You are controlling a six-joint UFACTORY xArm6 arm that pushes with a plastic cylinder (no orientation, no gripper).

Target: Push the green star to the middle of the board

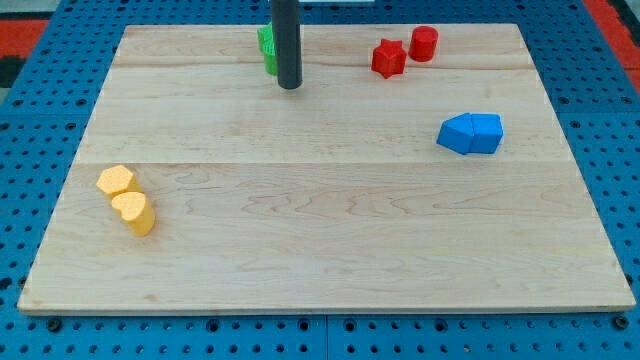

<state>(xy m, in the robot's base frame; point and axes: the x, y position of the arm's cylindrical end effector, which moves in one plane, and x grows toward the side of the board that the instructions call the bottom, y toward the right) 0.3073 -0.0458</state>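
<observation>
So my tip (289, 86) sits on the wooden board (330, 240) near the view's top edge. No jaws on this rig, just a plain dark rod, so nothing to open or clamp. Right behind the rod, poking out on its left side, are two green blocks, one behind the other, the nearer one touching or very nearly touching the rod. Part of them is hidden by the rod, so one's probably the star, but I can't really make out the shapes.

Off to my tip's right, at about the same height in the view, there's a red star (388, 58) with a red cylinder (424, 44) just beside it. Further right and lower, two blue blocks (471, 133) sit pressed together. Far down to the left of my tip, two yellow blocks (127, 199) touch each other.
</observation>
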